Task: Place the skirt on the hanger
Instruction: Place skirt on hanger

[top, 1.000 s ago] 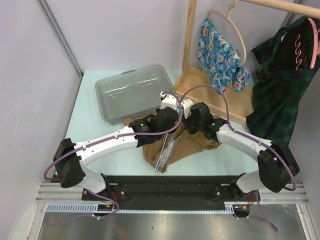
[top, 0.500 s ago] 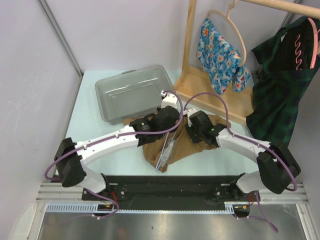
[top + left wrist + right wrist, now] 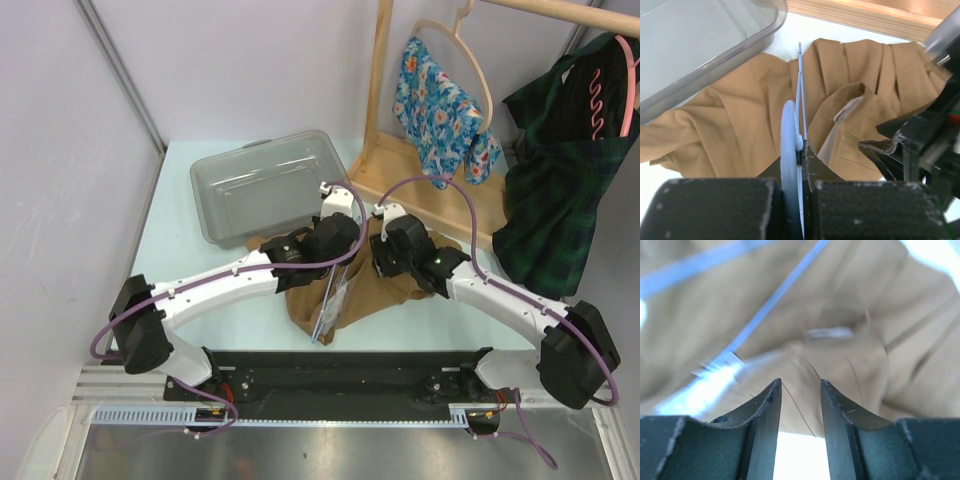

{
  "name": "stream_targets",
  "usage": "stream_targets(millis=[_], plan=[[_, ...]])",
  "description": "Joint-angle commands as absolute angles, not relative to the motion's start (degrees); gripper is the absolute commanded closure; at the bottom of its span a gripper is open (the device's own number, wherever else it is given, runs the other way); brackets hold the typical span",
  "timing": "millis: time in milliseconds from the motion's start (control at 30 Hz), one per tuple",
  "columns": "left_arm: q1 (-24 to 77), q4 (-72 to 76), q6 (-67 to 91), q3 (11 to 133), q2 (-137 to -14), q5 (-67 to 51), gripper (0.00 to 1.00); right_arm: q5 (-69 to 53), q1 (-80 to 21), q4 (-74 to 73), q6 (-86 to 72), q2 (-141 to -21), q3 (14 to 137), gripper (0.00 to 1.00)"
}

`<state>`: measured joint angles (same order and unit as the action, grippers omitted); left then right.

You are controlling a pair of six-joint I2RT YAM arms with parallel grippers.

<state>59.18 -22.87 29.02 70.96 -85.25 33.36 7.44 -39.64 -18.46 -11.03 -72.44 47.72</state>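
The tan skirt [image 3: 385, 295] lies crumpled on the table between the two arms, its pleats filling the left wrist view [image 3: 740, 115]. My left gripper [image 3: 802, 150] is shut on the pale blue hanger [image 3: 789, 130], whose thin bar runs out over the skirt. From above, the hanger [image 3: 324, 312] pokes out toward the near edge under the left gripper [image 3: 338, 228]. My right gripper [image 3: 384, 260] hovers right beside it over the skirt [image 3: 840, 305]. Its jaws [image 3: 800, 387] stand open with nothing between them, and the hanger bar [image 3: 775, 295] shows blurred beyond.
A clear grey bin [image 3: 265, 185] sits at the back left, touching the skirt's edge. A wooden rack base [image 3: 430, 185] stands at the back right. On the rack hang a floral garment [image 3: 435, 105] and a dark plaid one [image 3: 555, 170].
The right arm has shifted, its elbow swinging out to the right, and its jaws have spread wider over the skirt. The left arm and hanger have stayed put.
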Motion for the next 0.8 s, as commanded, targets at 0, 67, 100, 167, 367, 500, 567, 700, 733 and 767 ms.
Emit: stream_targets(millis=[0, 67, 100, 167, 367, 500, 567, 700, 733, 767], plan=[[58.97, -24.69, 32.51, 73.65, -85.6, 37.79, 1.0, 5.27, -40.25, -12.75, -11.34, -75.75, 53.77, 0.59], [58.89, -25.22, 33.22, 73.65, -85.61, 38.67, 1.0, 5.54, -40.34, -12.13, -11.25, -79.43, 55.1, 0.61], [58.89, -25.31, 33.4, 73.48, -85.61, 38.76, 1.0, 5.71, -40.25, -11.69, -11.16, -80.5, 56.5, 0.61], [58.89, -25.75, 33.84, 73.48, -85.52, 39.02, 1.0, 5.97, -39.99, -11.95, -11.25, -84.7, 58.09, 0.62], [58.89, -25.66, 34.01, 72.68, -84.99, 39.02, 1.0, 8.17, -39.2, -13.35, -11.86, -90.26, 60.91, 0.68], [58.97, -25.23, 34.01, 72.33, -84.9, 38.59, 1.0, 10.98, -38.85, -17.65, -11.95, -90.61, 60.56, 0.68], [58.89, -25.05, 34.01, 72.16, -84.81, 38.32, 1.0, 12.3, -38.67, -18.89, -12.22, -90.53, 60.12, 0.69], [58.89, -24.52, 33.84, 71.81, -84.81, 38.06, 1.0, 14.76, -38.67, -21.26, -13.62, -88.69, 58.54, 0.66], [58.89, -24.43, 33.84, 71.81, -84.73, 37.88, 1.0, 15.55, -38.76, -21.62, -13.97, -87.99, 58.19, 0.66], [58.89, -24.26, 33.92, 71.72, -84.81, 37.79, 1.0, 15.99, -38.85, -22.4, -14.58, -87.63, 57.75, 0.65]])
